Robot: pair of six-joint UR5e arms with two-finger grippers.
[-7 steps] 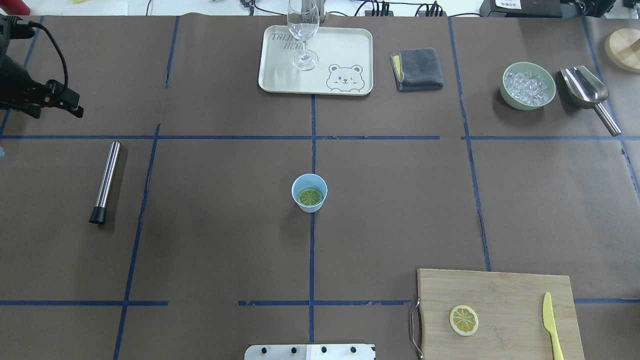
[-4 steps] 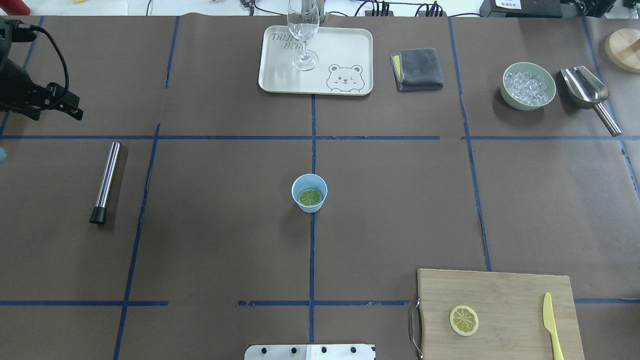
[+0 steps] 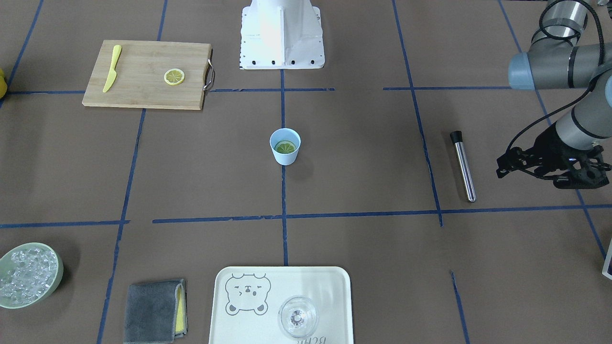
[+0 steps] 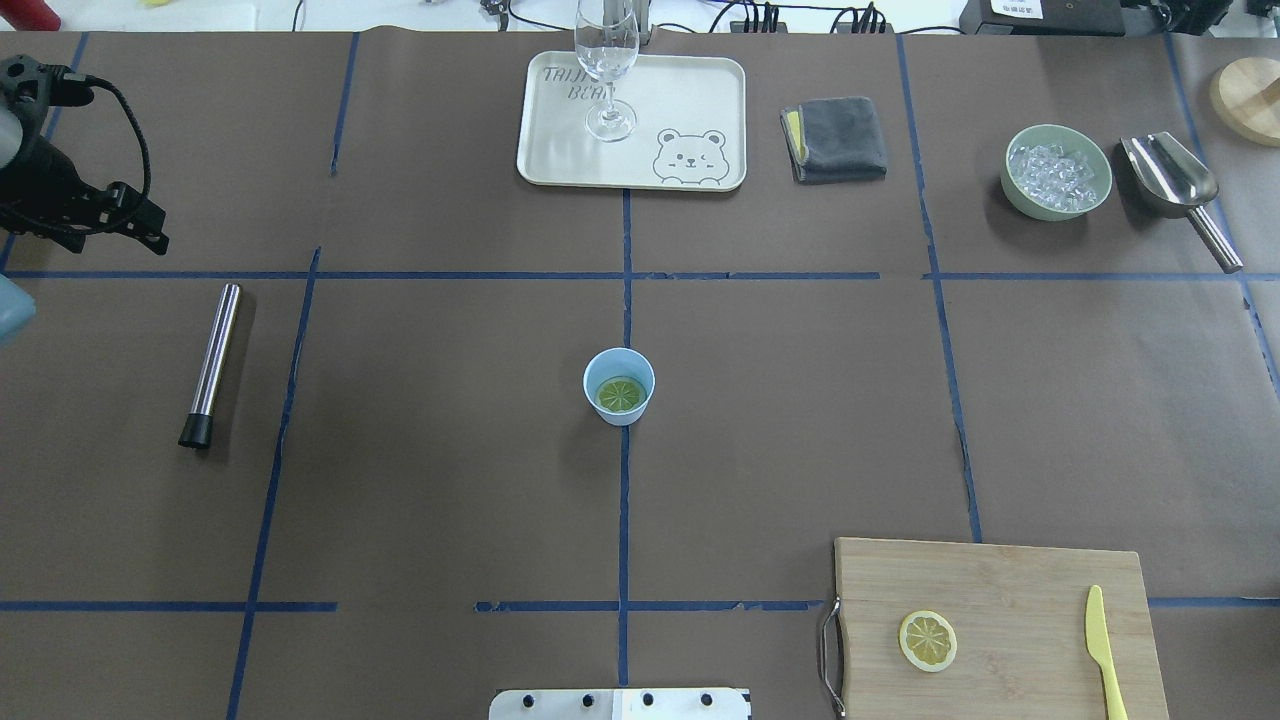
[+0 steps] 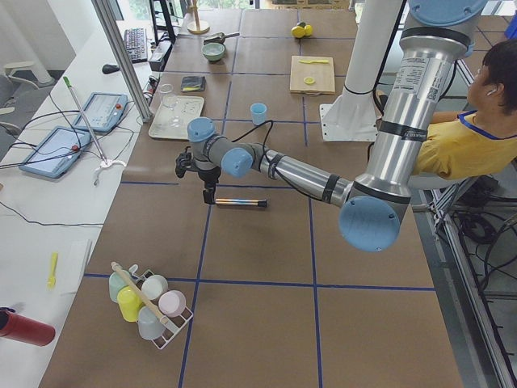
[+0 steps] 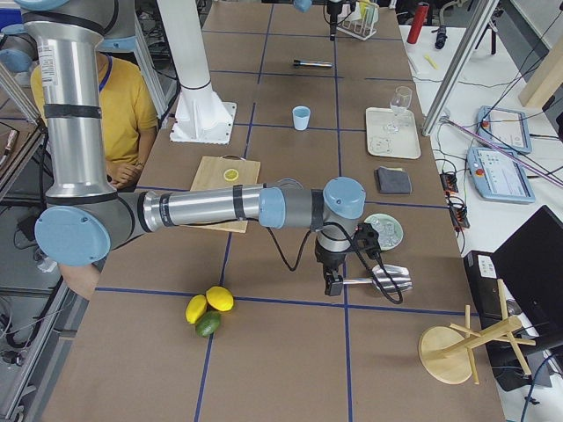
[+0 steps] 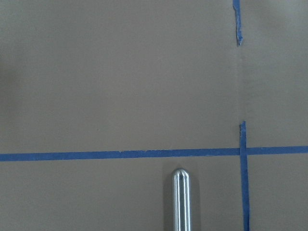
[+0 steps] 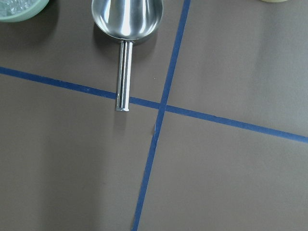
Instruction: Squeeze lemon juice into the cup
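Note:
The light-blue cup [image 4: 619, 402] stands at the table's centre, also in the front view [image 3: 285, 156]. A greenish lemon slice [image 4: 619, 394] lies flat inside it [image 3: 285, 146]. A second yellow slice [image 4: 927, 640] lies on the wooden cutting board [image 4: 1010, 580]. My left gripper [image 4: 45, 205] hangs at the far left, beyond the steel muddler [image 4: 210, 365], far from the cup; it also shows in the front view [image 3: 576, 174]. It is open. My right gripper [image 6: 332, 283] shows only in the exterior right view, beside the scoop; it is open.
A tray [image 4: 690, 90] with a clear stemmed glass [image 4: 606, 60], a grey cloth [image 4: 835, 138], a green bowl of ice [image 4: 1057, 172] and a steel scoop [image 4: 1170, 180] line the far side. A yellow knife [image 4: 1103, 650] lies on the board.
My left arm has shifted slightly at the table's left edge, and its blue joint now shows more at the frame's edge. The cup and the slices have not moved.

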